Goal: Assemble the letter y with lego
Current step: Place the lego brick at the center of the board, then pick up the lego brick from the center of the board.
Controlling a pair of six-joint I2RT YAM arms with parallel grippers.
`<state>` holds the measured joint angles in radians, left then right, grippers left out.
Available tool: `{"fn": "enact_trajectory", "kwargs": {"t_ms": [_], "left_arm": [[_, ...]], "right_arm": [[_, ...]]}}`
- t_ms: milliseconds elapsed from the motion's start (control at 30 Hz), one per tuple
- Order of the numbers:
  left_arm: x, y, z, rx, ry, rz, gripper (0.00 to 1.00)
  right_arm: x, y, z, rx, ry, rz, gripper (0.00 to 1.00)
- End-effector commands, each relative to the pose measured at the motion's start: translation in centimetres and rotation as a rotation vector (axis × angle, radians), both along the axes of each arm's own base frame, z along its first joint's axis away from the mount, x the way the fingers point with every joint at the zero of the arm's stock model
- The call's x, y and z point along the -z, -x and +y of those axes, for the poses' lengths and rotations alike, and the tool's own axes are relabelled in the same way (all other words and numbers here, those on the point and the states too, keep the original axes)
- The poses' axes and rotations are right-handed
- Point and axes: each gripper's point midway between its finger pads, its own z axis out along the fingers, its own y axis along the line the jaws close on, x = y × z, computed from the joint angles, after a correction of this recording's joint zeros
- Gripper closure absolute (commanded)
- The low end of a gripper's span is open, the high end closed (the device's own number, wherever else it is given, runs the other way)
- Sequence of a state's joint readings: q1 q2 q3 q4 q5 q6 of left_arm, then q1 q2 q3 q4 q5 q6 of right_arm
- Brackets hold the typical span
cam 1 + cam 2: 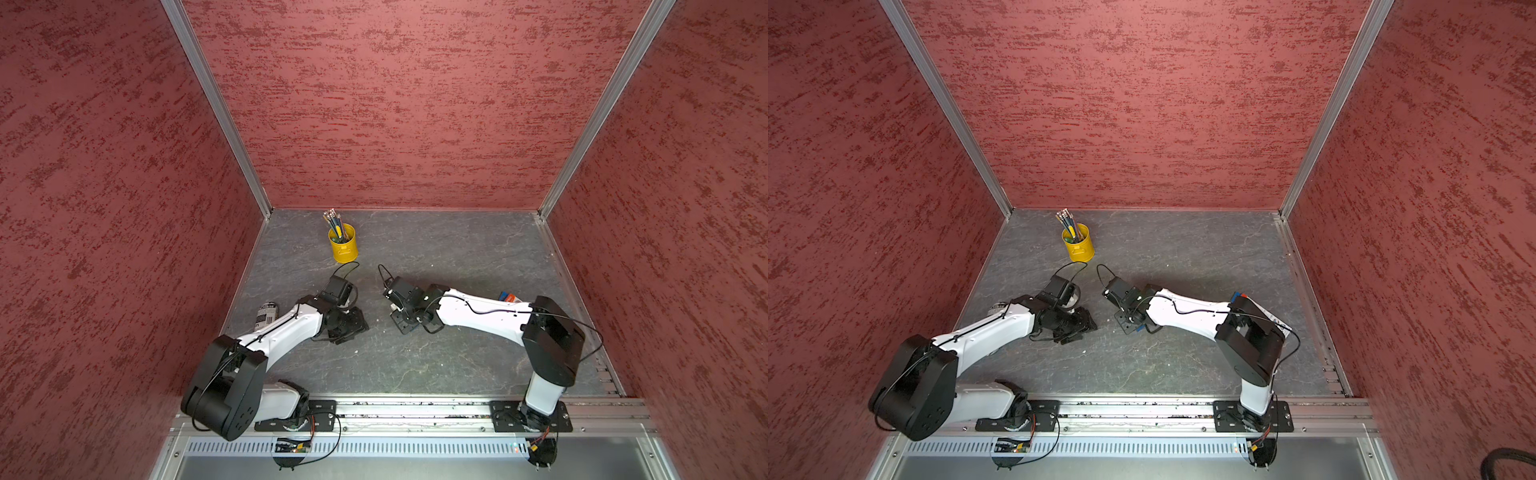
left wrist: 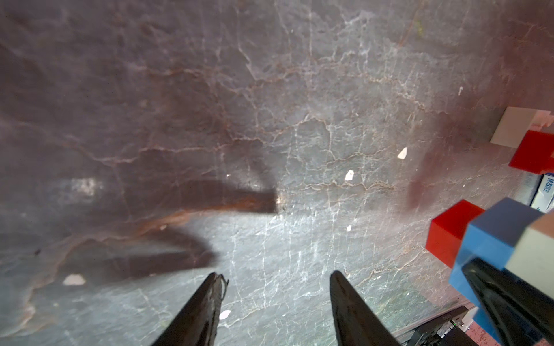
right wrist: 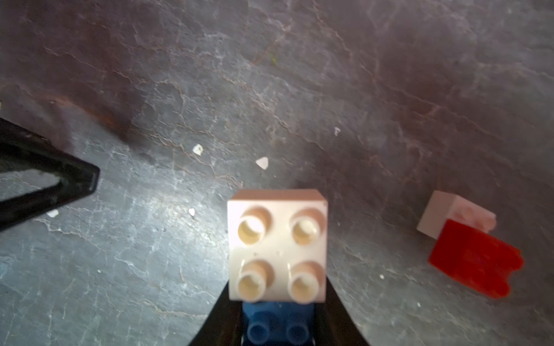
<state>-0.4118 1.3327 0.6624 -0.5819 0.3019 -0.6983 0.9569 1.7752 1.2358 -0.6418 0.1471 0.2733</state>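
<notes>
In a top view the left gripper [image 1: 352, 327] and right gripper [image 1: 401, 322] sit near each other mid-frame, below the yellow cup [image 1: 344, 245]. The left wrist view shows the left gripper spread and empty over the counter [image 2: 269, 119]. The right wrist view shows the right gripper clamped on a blue brick [image 3: 277, 326] carrying a white brick [image 3: 277, 245].

I work in a lab test booth. Red textured panels [image 1: 395, 104] and aluminium posts [image 1: 217, 108] box in my grey slate tabletop [image 1: 457, 249].

White brick [image 3: 277, 245], blue brick [image 3: 275, 325]
</notes>
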Motion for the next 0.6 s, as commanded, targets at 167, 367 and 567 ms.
{"fn": "enact_trajectory", "kwargs": {"t_ms": [167, 367, 567], "left_arm": [[-0.6, -1.2, -1.2, 0.047, 0.013, -0.027, 0.4], [-0.5, -1.3, -1.4, 0.053, 0.008, -0.024, 0.4], [-0.4, -1.3, -1.3, 0.051, 0.003, -0.021, 0.4]], "right_arm": [[0.9, -1.0, -4.1, 0.128, 0.002, -0.025, 0.74], [1.4, -1.4, -4.7, 0.155, -0.027, -0.026, 0.73], [1.7, -1.3, -4.8, 0.156, -0.03, -0.02, 0.62]]}}
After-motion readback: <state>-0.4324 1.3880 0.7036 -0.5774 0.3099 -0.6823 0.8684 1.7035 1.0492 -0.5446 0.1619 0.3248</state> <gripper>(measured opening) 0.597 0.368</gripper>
